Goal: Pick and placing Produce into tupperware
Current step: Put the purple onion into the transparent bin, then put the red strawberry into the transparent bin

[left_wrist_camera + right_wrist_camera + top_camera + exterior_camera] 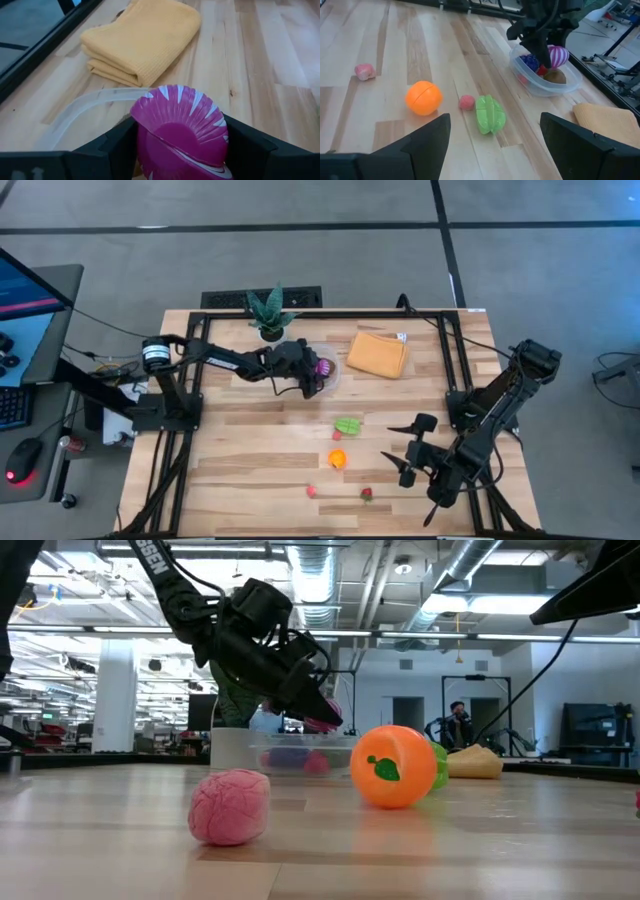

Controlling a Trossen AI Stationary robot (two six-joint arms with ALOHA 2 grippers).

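On the near counter [250, 470] sit a pink brain-like lump [230, 805] and an orange ball [396, 767]. Beyond, the left hand [316, 373] grips a magenta white-striped fruit [182, 127] above the clear, whitish-rimmed tupperware [568, 83]. The right hand [409, 448] waits, fingers spread, empty.

1 clear tub [546, 80], 1 orange cloth [376, 354], 1 potted plant [270, 313], perhaps 9 toy produce pieces [423, 97]

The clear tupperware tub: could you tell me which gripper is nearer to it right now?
Left. The left gripper hangs right over the tub, holding a magenta piece. The right gripper waits across the table, beyond the orange toy.
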